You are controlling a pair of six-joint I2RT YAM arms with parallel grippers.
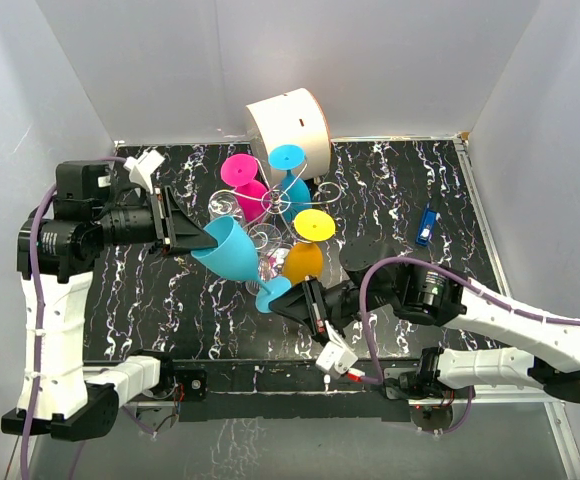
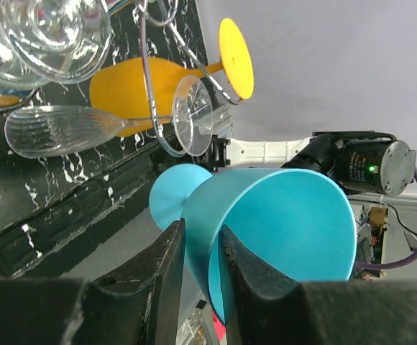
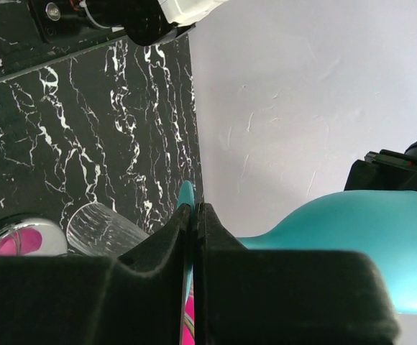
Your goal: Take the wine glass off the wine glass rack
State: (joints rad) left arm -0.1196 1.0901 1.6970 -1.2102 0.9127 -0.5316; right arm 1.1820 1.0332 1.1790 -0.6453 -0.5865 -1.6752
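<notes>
Closest to my left wrist camera are the left gripper's (image 2: 201,233) two black fingers (image 2: 167,262). They stand narrow, with the wall of the teal wine glass (image 2: 280,230) between them, one finger inside the bowl and one outside, still closing and not yet clamped on it.

From the top camera I see the teal wine glass (image 1: 232,250) lying roughly on its side. Its long axis runs diagonally, with the open mouth toward the left gripper (image 1: 208,240) and the foot toward the right gripper (image 1: 286,298).

On my right wrist camera the right gripper (image 3: 194,212) is almost fully closed. Only the thin teal edge of the foot shows in the slit between its fingers, so it is pinching that disc.

The glass hangs between the two grippers on the near side of the wine glass rack (image 1: 270,205), above the black marbled table (image 1: 170,310). I cannot tell whether it touches the rack's wire.
</notes>
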